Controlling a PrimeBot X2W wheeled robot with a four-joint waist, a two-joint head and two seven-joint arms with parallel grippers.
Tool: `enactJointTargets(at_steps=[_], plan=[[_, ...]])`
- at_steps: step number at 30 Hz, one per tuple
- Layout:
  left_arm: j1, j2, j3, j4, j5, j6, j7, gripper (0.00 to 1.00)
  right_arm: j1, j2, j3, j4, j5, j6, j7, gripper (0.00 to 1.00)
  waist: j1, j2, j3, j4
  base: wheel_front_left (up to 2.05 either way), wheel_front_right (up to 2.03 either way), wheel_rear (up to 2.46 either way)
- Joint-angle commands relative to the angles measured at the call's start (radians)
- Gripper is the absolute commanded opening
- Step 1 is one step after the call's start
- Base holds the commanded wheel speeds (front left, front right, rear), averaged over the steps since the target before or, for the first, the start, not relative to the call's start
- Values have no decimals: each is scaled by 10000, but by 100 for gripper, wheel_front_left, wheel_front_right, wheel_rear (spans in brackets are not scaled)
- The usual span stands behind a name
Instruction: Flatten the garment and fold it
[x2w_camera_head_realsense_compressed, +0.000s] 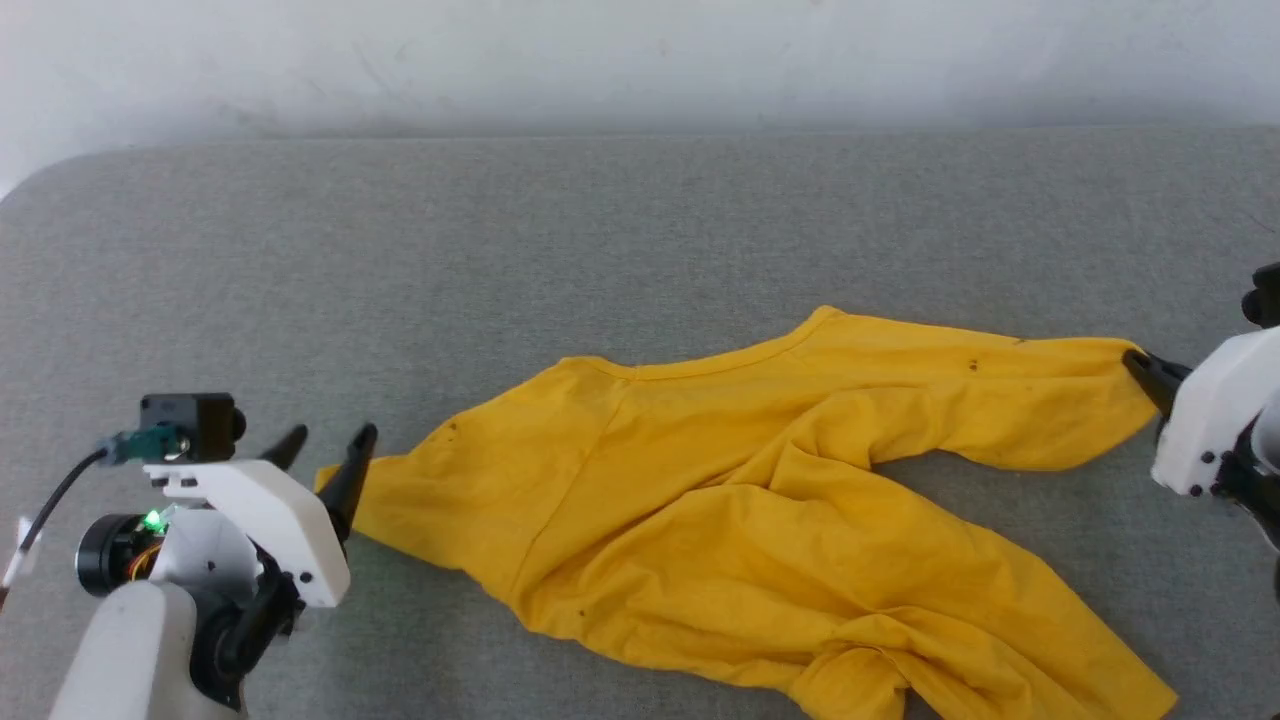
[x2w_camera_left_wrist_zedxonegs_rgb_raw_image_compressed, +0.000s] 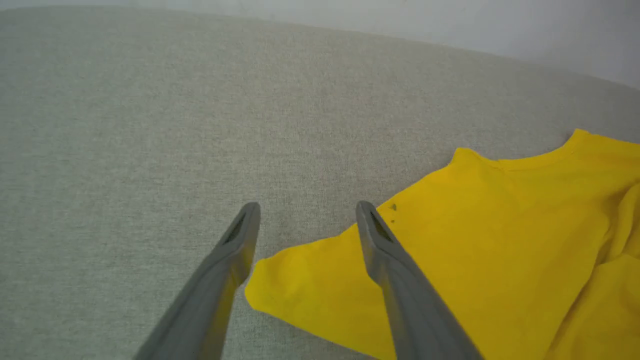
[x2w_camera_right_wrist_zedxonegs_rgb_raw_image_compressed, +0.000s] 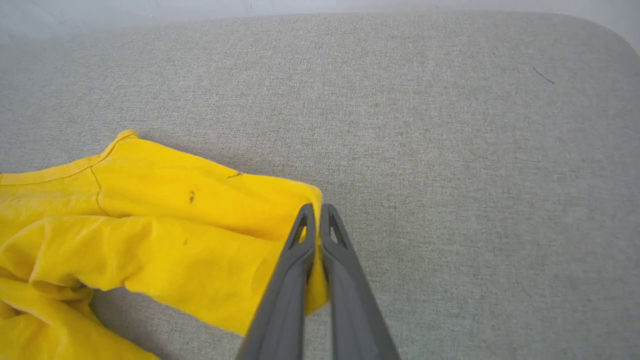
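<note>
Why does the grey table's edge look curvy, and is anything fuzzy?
Left wrist view: the wide lens probably bows the grey table at its far edge. Right wrist view: the right gripper looks soft low down, close to the lens. Head view: even light, a faint shadow under the garment.

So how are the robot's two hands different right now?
The left gripper has its fingers spread wide; the right gripper has its fingers squeezed together. The left gripper grips nothing, though a corner of the garment shows between its open fingers; the right gripper pinches the garment's opposite end. Both have two long dark fingers, and each sits at one end of the yellow garment on the grey surface.
</note>
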Motion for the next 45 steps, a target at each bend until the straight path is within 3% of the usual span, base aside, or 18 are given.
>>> enactJointTargets(at_steps=[1,8,13,14,16,21,24,31,34,39,45], plan=[[-254,148,-131,186,-205,-60,505,100,102,148,-81,-195,-81,-7,77,0,0,0,139,-190,0,0,0],[-677,827,-797,1791,-426,20,3496,100,220,810,-89,-902,-202,-7,461,0,0,0,499,-671,0,0,0],[-627,824,-1644,2367,-343,94,5550,100,334,887,-122,-1018,-200,-7,467,0,0,0,593,-773,0,0,0],[-607,801,-1802,2312,-379,65,5876,86,346,887,-137,-1019,-208,-7,453,0,0,0,584,-778,0,0,0],[-598,718,-1949,2064,-556,7,6181,1,361,875,-189,-1037,-247,-7,379,0,0,0,539,-761,0,0,0],[-762,878,-1986,1451,-627,-72,6003,0,315,675,-105,-1155,-545,-7,34,0,0,0,200,-635,0,0,0],[-1189,1056,-1806,998,-264,-8,5134,0,227,534,-102,-1326,-690,-7,-292,0,0,0,-83,-529,0,0,0],[-2818,1184,-1322,569,671,641,3205,0,-560,-54,44,-1632,-1184,-7,-644,0,0,0,-564,-495,0,0,0],[-3815,1098,-1146,951,855,832,2517,0,-1361,-365,220,-1528,-1251,-7,-688,0,0,0,-463,-583,0,0,0],[-5893,1134,-1095,2236,1166,678,1314,0,-3322,-764,682,-792,-1148,-7,-926,0,0,0,138,-862,0,0,0],[-8559,1266,-1125,3443,1677,595,-248,0,-6188,-863,875,360,-1470,-7,-2543,0,0,0,1193,-1204,0,0,0]])
